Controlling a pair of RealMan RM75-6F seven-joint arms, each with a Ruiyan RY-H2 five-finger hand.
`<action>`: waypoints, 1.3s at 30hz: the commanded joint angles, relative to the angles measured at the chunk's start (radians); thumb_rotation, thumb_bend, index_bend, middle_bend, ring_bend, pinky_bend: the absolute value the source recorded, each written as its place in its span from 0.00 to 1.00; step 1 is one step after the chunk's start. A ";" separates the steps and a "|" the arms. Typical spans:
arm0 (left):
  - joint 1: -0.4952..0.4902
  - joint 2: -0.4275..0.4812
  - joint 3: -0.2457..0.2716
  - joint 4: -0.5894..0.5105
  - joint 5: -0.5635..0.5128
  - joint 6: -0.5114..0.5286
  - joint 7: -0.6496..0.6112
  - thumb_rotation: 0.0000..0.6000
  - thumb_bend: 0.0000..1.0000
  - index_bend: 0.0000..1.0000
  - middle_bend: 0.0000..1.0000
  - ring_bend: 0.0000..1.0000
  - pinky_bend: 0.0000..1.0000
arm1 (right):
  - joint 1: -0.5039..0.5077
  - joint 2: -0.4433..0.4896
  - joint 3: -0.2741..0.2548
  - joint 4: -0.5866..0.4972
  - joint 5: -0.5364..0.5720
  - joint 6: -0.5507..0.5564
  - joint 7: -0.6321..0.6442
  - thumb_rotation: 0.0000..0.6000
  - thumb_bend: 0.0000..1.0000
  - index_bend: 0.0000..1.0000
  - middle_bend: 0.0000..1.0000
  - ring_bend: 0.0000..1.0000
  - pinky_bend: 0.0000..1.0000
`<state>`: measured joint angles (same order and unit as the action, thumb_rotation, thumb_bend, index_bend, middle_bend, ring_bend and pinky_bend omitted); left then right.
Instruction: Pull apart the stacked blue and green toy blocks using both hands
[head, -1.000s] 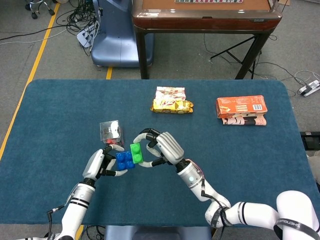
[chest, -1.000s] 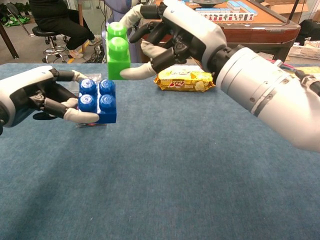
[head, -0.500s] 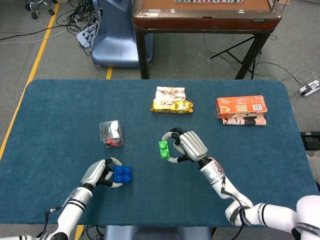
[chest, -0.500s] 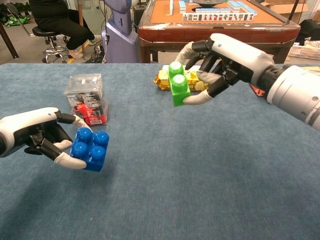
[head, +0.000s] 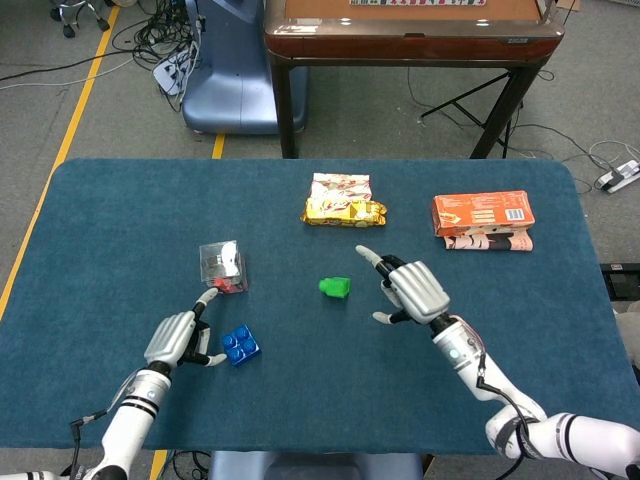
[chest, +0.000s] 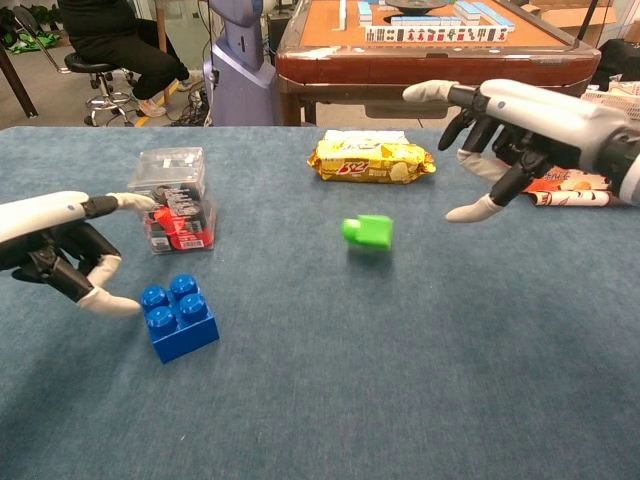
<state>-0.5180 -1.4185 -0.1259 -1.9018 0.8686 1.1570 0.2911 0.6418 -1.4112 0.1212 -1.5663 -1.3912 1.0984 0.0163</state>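
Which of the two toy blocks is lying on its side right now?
The green block, near the table's middle: its studs point sideways. The blue block, beside the left hand, sits upright with studs facing up.

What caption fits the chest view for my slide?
Both hands open, left hand beside the blue block, right hand clear of the tipped green block.

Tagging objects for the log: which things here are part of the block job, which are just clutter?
Job: blue block, green block, left hand, right hand.
Clutter: clear plastic box, yellow snack pack, orange packet.
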 joint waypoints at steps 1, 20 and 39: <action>0.018 0.037 0.004 -0.011 0.030 0.036 0.012 1.00 0.00 0.00 0.64 0.69 0.98 | -0.028 0.064 -0.006 -0.052 0.020 0.013 -0.054 1.00 0.00 0.00 0.76 0.83 0.82; 0.175 0.312 0.080 0.163 0.349 0.282 0.025 1.00 0.00 0.36 0.26 0.16 0.25 | -0.238 0.314 -0.091 -0.052 -0.029 0.173 0.014 1.00 0.00 0.09 0.27 0.28 0.35; 0.329 0.360 0.118 0.231 0.412 0.318 -0.150 1.00 0.00 0.35 0.26 0.16 0.25 | -0.472 0.394 -0.147 -0.032 -0.019 0.334 0.081 1.00 0.00 0.14 0.27 0.28 0.35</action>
<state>-0.1915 -1.0609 -0.0108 -1.6690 1.2775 1.4783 0.1378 0.1760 -1.0137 -0.0255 -1.6016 -1.4078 1.4263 0.0950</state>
